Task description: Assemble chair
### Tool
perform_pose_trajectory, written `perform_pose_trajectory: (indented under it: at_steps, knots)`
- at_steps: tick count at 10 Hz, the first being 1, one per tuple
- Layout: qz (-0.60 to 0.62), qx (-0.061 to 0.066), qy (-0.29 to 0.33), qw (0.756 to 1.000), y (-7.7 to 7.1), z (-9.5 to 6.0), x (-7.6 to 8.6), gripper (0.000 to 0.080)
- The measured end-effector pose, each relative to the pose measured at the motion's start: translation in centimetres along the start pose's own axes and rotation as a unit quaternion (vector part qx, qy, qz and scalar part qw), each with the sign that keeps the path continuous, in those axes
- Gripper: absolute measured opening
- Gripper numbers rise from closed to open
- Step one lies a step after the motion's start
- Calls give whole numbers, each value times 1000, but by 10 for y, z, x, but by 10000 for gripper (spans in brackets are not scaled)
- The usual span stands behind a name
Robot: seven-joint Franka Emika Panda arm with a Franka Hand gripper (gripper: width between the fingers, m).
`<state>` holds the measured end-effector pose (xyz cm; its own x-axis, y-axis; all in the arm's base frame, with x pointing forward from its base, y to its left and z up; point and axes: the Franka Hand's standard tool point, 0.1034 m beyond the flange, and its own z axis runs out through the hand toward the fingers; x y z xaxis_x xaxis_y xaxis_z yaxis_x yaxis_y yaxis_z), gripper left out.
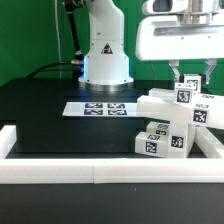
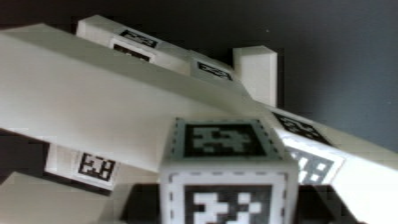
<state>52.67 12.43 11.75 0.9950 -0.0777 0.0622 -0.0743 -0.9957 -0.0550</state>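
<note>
The chair is a heap of white blocky pieces with square tags at the exterior view's right. A wide slab lies on top of smaller tagged blocks. My gripper reaches down over the heap and is shut on a small tagged block standing above the slab. In the wrist view that tagged block fills the space between my gripper's dark fingers. A long slab and an upright post lie beyond it.
The marker board lies flat on the black table in front of the robot base. A long white border rail runs along the table's near edge and up both sides.
</note>
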Motion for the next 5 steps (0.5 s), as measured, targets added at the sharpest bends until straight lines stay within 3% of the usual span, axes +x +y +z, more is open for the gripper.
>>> perform_pose_trajectory:
  at_steps: [5]
  knots:
    - [178, 4, -1, 984, -1, 0, 0, 288]
